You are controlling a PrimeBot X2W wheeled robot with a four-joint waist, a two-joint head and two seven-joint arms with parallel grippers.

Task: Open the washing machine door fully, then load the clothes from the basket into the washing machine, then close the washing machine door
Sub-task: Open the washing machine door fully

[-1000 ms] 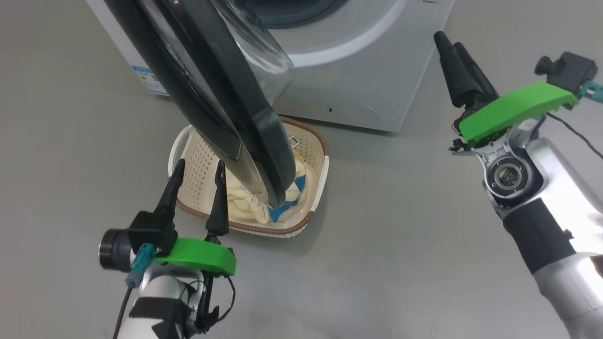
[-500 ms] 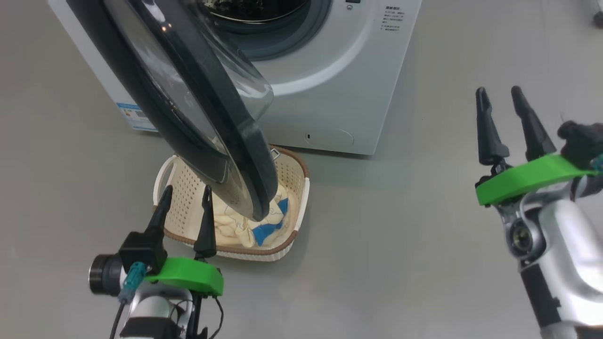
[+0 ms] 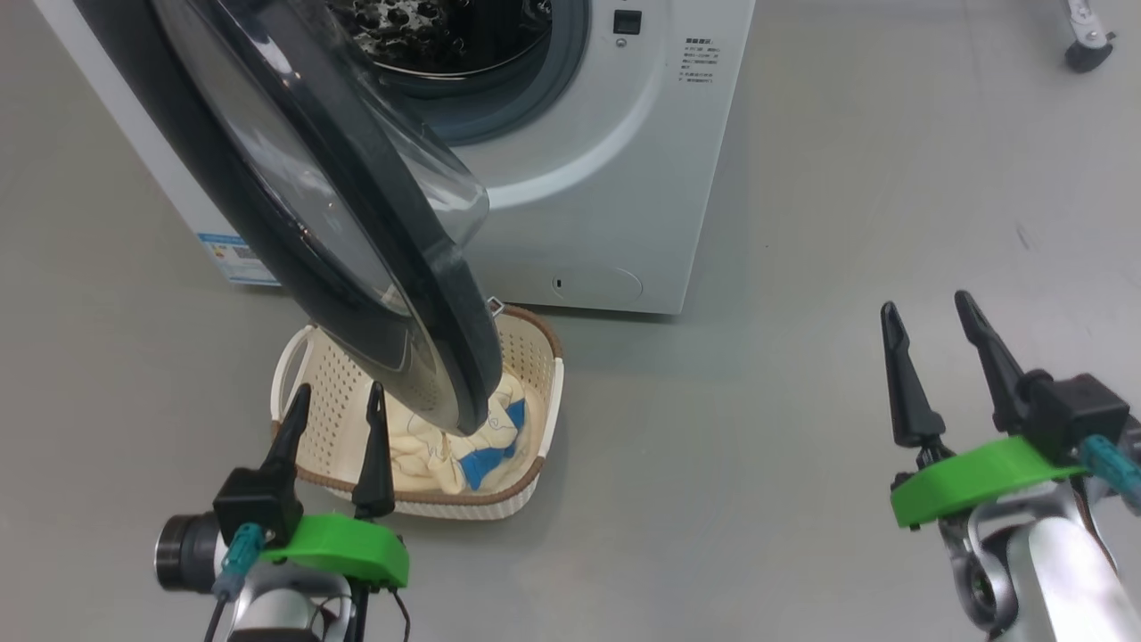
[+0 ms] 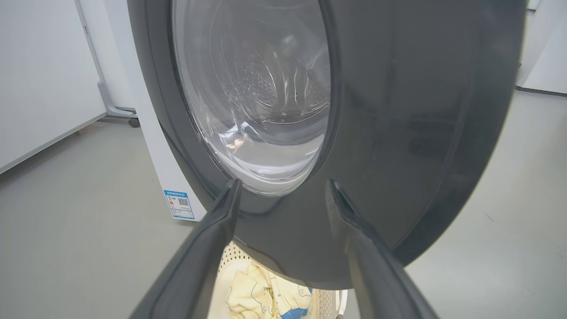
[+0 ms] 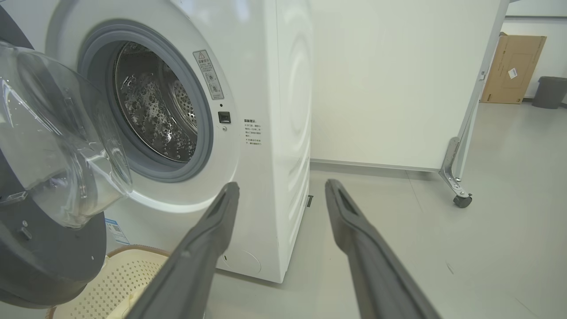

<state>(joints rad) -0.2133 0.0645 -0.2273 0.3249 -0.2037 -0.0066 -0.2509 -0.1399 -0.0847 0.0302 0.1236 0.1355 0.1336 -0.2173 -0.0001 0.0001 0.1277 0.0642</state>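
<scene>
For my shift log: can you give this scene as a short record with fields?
door: open, overlapping the basket in the head view
drum: no clothes in the visible part
basket: on the floor before the machine
clothes: cream and blue, in the basket
left gripper: open, empty, at the basket's near side
right gripper: open, empty, above the floor to the machine's right

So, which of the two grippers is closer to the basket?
The left gripper, at the lower left of the head view: its open fingers overlap the basket's near rim. The right gripper hangs apart over the floor.
</scene>
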